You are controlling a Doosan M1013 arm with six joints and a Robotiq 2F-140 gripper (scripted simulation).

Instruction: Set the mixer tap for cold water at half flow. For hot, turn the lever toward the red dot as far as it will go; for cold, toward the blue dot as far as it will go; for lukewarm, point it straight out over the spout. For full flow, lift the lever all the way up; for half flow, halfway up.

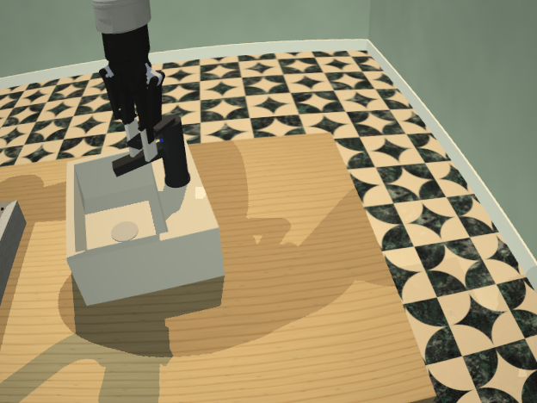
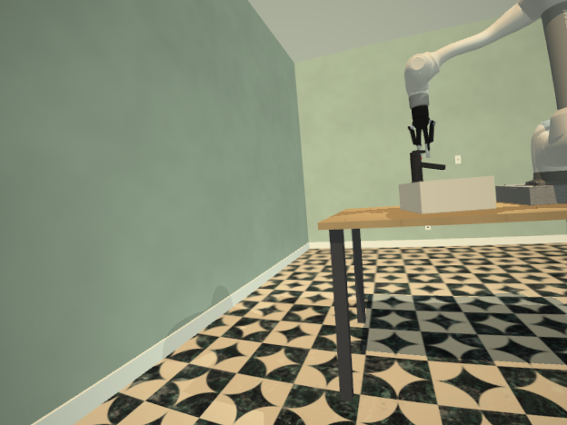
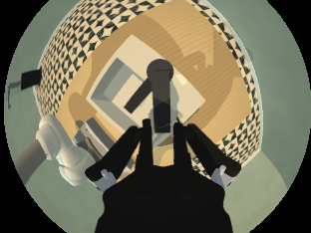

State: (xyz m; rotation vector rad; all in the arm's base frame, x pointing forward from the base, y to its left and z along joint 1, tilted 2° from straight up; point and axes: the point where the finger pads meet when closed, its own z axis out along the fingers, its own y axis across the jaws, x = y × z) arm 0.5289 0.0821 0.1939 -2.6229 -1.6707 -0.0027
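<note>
Green walls [image 2: 142, 160] and a patterned tile floor [image 1: 313, 93] enclose a wooden table [image 1: 291, 259] on dark legs, and the table carries a pale box-shaped sink [image 1: 134, 268] with a round drain [image 1: 124, 231] in its basin floor. About midway along the sink deck stands the black mixer tap [image 1: 175, 160], an upright cylindrical body with a flat spout [image 1: 127, 166] reaching out over the basin. The lever [image 3: 161, 105] caps the tap body and extends outward from it; in the wrist view its long axis runs from the round tap head back toward the camera, passing directly between the fingers. The single arm [image 2: 472, 36] reaches in from its base side and descends nearly vertically, so the gripper [image 1: 144, 145] stands straight above the lever, not beside it. The fingers are drawn in to a narrow gap and stand on either side of the lever, not clamped on it. A blue dot [image 1: 162, 140] shows on the tap body just beside the fingers in the top view; a red mark appears on the opposite side in the exterior view, too small to confirm. Judgement: with no grip on the lever yet, the remaining work is a swing of the lever toward the blue side to its stop, plus a lift to mid-height. The lever's present lift angle cannot be judged reliably.
</note>
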